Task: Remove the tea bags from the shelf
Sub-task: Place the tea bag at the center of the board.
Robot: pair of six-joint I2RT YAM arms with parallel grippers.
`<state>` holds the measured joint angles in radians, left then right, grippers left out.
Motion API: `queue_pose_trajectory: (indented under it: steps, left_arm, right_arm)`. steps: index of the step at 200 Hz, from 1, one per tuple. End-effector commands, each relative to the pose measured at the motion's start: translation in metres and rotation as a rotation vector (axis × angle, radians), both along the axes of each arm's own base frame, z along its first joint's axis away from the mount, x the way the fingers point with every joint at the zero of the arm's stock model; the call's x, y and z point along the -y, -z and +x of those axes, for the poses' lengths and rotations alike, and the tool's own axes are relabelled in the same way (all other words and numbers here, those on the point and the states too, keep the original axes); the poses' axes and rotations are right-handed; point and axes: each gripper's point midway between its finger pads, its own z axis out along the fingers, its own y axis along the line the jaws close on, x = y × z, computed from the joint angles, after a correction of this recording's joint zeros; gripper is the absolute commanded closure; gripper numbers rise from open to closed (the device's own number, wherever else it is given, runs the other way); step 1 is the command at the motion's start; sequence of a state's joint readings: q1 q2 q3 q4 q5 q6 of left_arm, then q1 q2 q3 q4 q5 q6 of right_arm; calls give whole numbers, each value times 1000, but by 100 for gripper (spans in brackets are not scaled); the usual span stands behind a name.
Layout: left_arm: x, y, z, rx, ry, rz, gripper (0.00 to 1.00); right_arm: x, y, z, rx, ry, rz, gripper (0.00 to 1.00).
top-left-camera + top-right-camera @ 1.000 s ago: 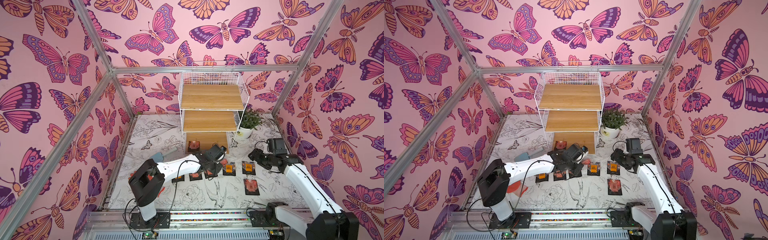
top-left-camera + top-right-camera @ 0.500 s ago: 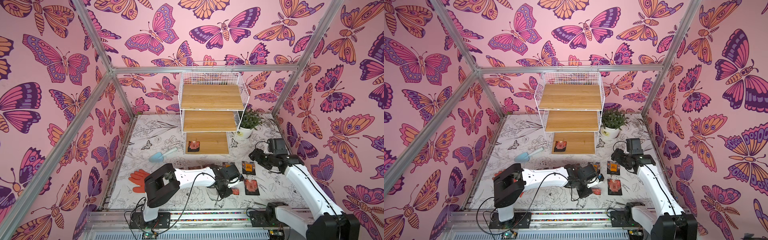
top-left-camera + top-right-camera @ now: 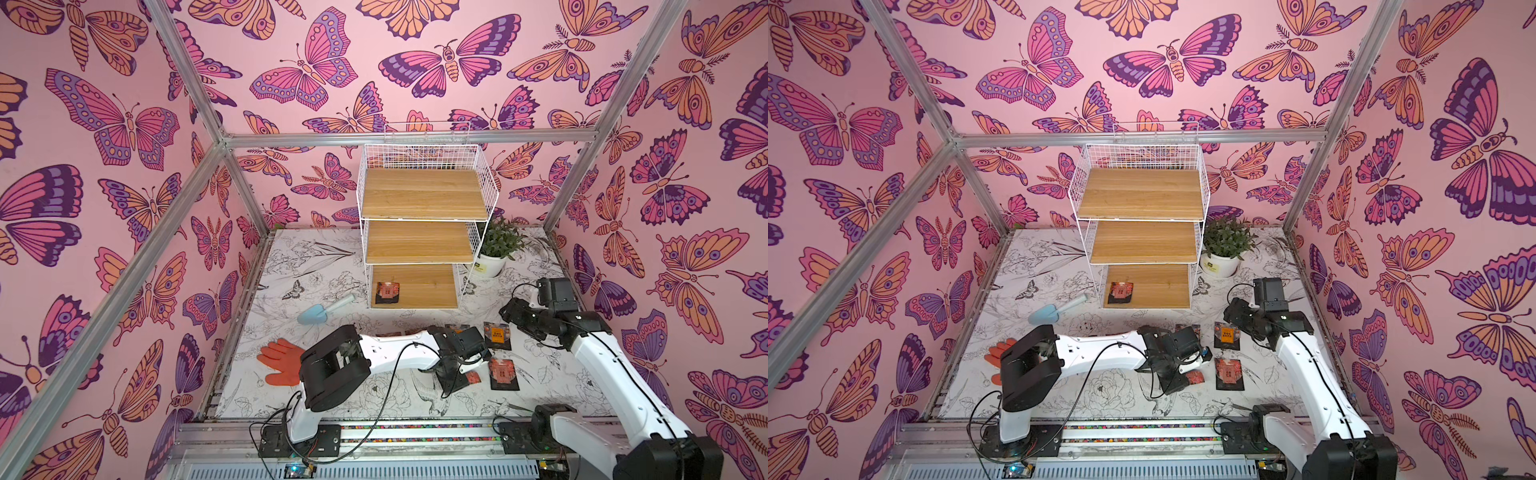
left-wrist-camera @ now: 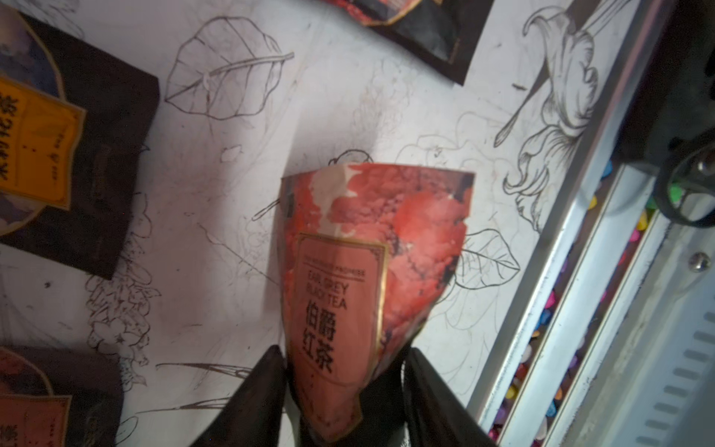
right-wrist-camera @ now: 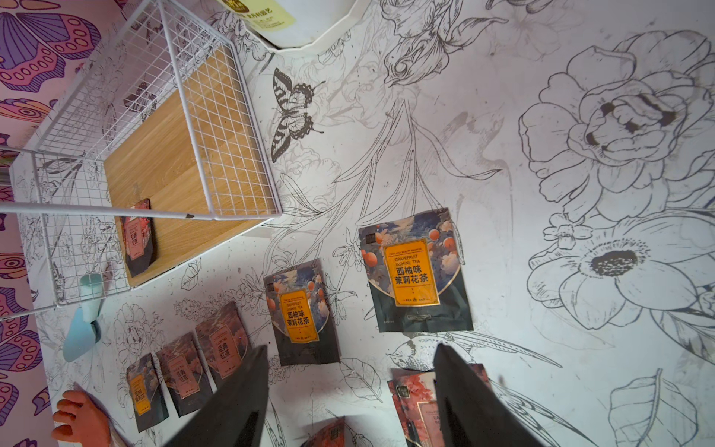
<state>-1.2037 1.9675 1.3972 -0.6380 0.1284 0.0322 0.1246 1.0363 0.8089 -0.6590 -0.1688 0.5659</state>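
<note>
The shelf (image 3: 424,199) stands at the back of the table, and one reddish tea bag (image 3: 387,292) lies on the left of its bottom board, also visible in the right wrist view (image 5: 137,240). My left gripper (image 4: 344,356) is low over the near table with its jaws parted. A curled reddish tea bag (image 4: 371,240) sits loose between them, its far end on the table (image 3: 472,377). Several more tea bags lie flat on the table, among them an orange-labelled one (image 3: 496,334) and a reddish one (image 3: 502,372). My right gripper (image 5: 350,348) hangs open and empty above these.
A white plant pot (image 3: 492,259) stands right of the shelf. A blue trowel (image 3: 320,311) lies left of the shelf's foot, and an orange glove (image 3: 280,361) lies by the left arm's base. A metal rail (image 3: 415,428) runs along the table's front edge.
The left arm has swung from the shelf's front to the near middle of the table, carrying the reddish tea bag, and its jaws have parted. The right arm has stayed still.
</note>
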Motion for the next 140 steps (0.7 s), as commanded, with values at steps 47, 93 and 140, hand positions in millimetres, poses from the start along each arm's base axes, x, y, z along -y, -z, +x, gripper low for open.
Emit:
queue_pose_trajectory:
  steps: [47, 93, 140]
  left_arm:
    - [-14, -1, 6, 44, 18, 52, 31]
    - [-14, 4, 6, 27, 4, 60, 85]
    - [-10, 16, 14, 29, 0, 75, 86]
  right_arm:
    - [4, -20, 5, 29, -5, -24, 28]
    - [3, -20, 7, 29, -10, -19, 28]
    - [2, -22, 7, 39, -11, -13, 28]
